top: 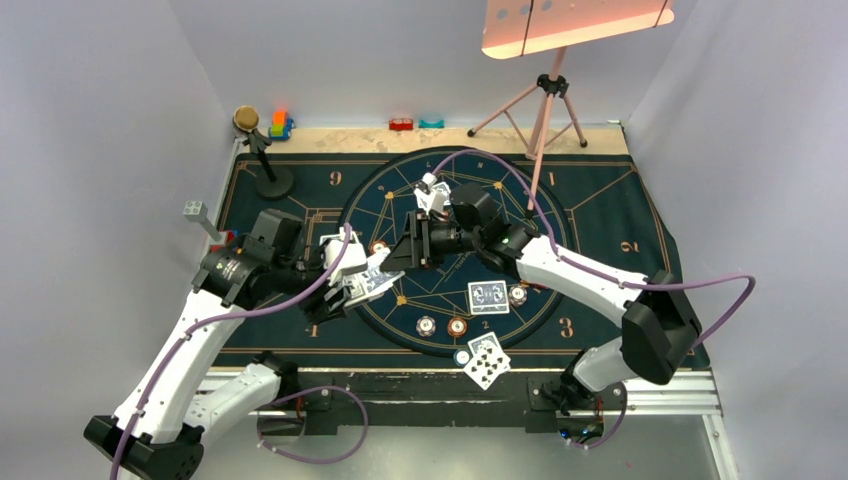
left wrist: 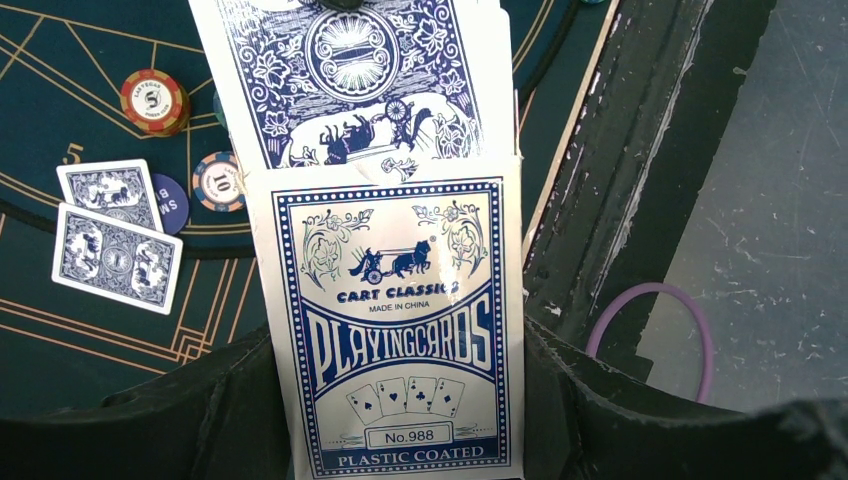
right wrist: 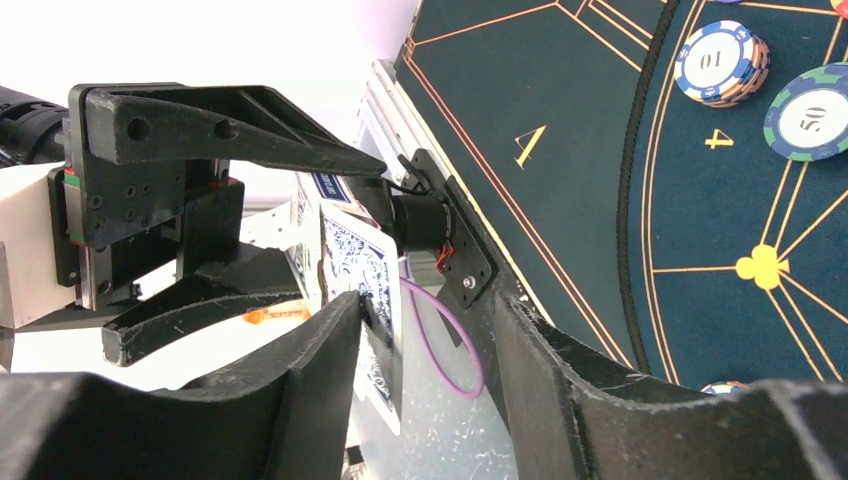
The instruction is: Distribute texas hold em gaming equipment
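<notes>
Top view: the left gripper (top: 360, 286) is clamped on a card box (top: 368, 283) over the mat's (top: 600, 210) left half, and the right gripper (top: 397, 256) is pressed close against the box. A face-down card (top: 488, 296), a face-up card (top: 487, 360) and chips (top: 457, 326) are laid near the front edge. A microphone stand (top: 262, 150) and toy blocks (top: 280, 125) are seen at the back.

Left wrist: a card (left wrist: 385, 80) is seen sticking out of the box, with two more cards (left wrist: 118, 258) to its left.

Right wrist: that card is against the left fingertip only, the fingers spread, and is not pinched. The view's left is crowded by the left gripper.
</notes>
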Controlling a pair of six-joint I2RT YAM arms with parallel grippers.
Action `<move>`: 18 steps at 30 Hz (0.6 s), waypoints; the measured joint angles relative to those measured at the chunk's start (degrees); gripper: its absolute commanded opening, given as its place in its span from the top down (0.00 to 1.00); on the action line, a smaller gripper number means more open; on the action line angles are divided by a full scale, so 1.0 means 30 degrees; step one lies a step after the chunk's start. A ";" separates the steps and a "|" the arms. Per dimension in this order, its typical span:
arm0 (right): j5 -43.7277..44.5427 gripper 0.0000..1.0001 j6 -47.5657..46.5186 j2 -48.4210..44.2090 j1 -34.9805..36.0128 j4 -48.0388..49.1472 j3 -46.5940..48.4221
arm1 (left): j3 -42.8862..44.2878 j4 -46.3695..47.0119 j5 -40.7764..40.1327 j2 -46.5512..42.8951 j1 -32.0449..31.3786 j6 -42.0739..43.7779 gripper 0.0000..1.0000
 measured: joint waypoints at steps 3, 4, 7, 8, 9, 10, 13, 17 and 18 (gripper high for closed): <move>-0.0007 0.59 0.0007 -0.0095 0.0000 -0.0015 0.0000 | 0.0000 -0.0182 0.0007 0.0000 0.0000 0.0007 1.00; 0.0000 0.61 -0.0007 -0.0175 0.0000 -0.0022 0.0000 | 0.0000 -0.0248 0.0007 0.0000 0.0000 0.0007 1.00; 0.0007 0.68 0.0000 -0.0517 -0.0007 -0.0073 0.0000 | 0.0000 -0.0262 0.0007 0.0000 0.0000 0.0007 1.00; 0.0022 0.71 0.0000 -0.0627 -0.0015 -0.0080 0.0000 | 0.0000 -0.0262 0.0015 0.0000 0.0000 0.0007 1.00; 0.0044 0.73 -0.0007 -0.0714 -0.0029 -0.0087 0.0000 | 0.0000 -0.0255 0.0015 0.0000 0.0000 0.0007 1.00; 0.0066 0.74 -0.0015 -0.0809 -0.0036 -0.0146 0.0000 | 0.0000 -0.0255 0.0015 0.0000 0.0000 0.0007 1.00; 0.0095 0.75 -0.0036 -0.0954 -0.0146 -0.0437 0.0000 | 0.0000 -0.0255 0.0007 0.0000 0.0000 0.0007 1.00; 0.0160 0.79 -0.0131 -0.1049 -0.0452 -0.0816 0.0000 | 0.0000 -0.0255 0.0000 0.0000 0.0000 0.0007 1.00; 0.0168 0.82 -0.0153 -0.1086 -0.0517 -0.0889 0.0000 | 0.0000 -0.0255 0.0000 0.0000 0.0000 0.0007 1.00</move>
